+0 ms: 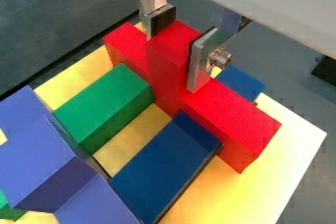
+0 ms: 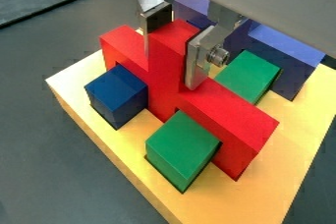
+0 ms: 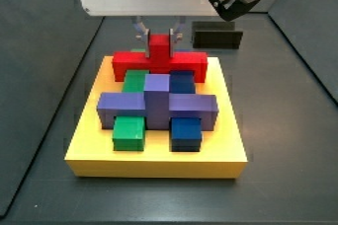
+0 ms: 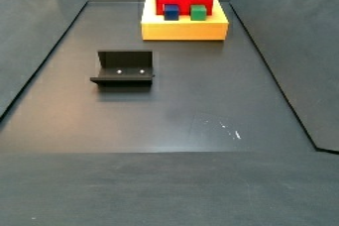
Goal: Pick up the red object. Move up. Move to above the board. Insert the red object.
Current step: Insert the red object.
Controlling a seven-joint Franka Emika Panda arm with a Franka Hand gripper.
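Clamping the red object's [image 2: 184, 95] raised middle, the gripper [image 2: 175, 39] has its plates closed against it. It sits on the board [image 4: 184, 28] at the bench's far edge.

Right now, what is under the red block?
The red block sits on the yellow board, with the hand gripping its raised middle. Green and blue blocks flank it. The slot beneath is covered.

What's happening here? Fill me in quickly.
The Franka arm's hand is over the yellow board, its silver fingers on either side of the raised middle of the red object. The red object sits on the board among green, blue and purple blocks. The fixture stands apart on the floor.
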